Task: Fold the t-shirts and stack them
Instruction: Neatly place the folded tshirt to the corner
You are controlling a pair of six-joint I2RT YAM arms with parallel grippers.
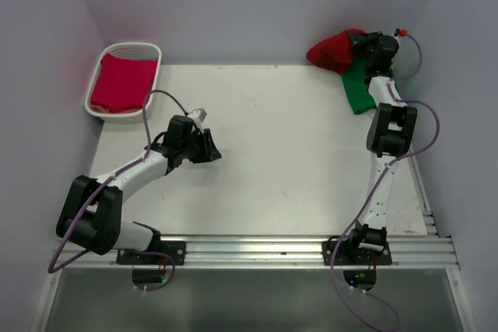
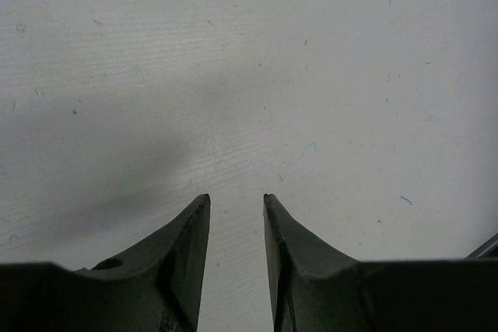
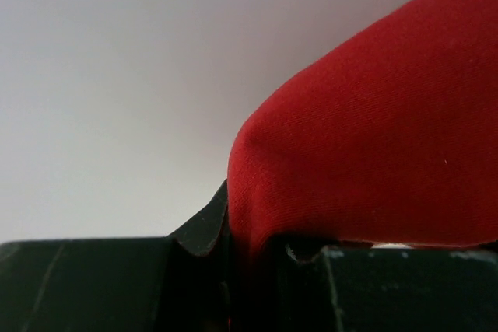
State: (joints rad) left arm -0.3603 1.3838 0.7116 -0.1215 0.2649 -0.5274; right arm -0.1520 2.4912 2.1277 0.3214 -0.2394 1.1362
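Observation:
A dark maroon red t-shirt [image 1: 331,49] is bunched at the table's far right corner. My right gripper [image 1: 359,46] is shut on a fold of it; in the right wrist view the red cloth [image 3: 373,138] bulges out of the closed jaws [image 3: 253,242]. A bright green t-shirt [image 1: 359,89] lies folded under the right arm. A pinkish crimson t-shirt [image 1: 122,83] lies folded in the white basket [image 1: 152,51] at far left. My left gripper [image 1: 212,148] hovers over the bare table, its jaws a little apart and empty, as the left wrist view [image 2: 236,200] shows.
The white table top [image 1: 272,138] runs between the arms. Grey walls close the back and both sides. An aluminium rail [image 1: 264,248] holds the arm bases at the near edge.

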